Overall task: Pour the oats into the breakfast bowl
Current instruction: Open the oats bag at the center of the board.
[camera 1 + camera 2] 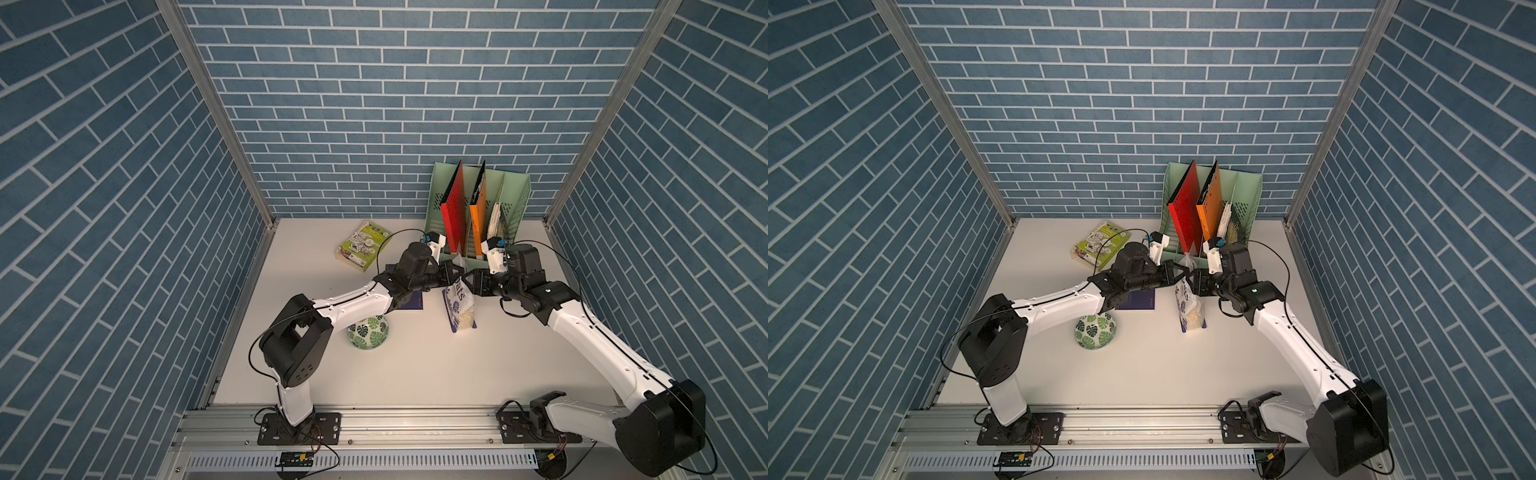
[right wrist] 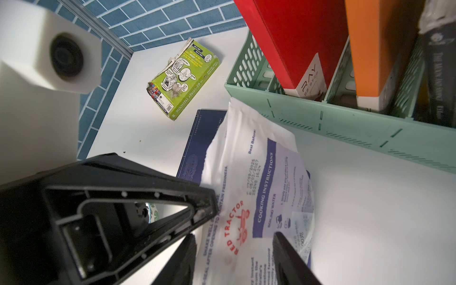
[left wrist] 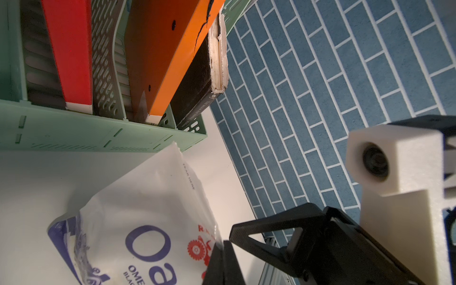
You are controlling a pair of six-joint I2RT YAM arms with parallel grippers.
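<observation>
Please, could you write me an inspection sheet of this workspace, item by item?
Surface: white tabletop, a few dark specks, no spill seen.
Job's things: oats pouch held standing, oats inside; breakfast bowl empty, apart from it.
Clutter: green book, dark blue book lying flat; mint rack with folders.
Grippers: left gripper shut on the pouch's edge; right gripper open, jaws astride the pouch.
Cables: black cable loops beside the left wrist.
Surroundings: blue brick-pattern walls.
</observation>
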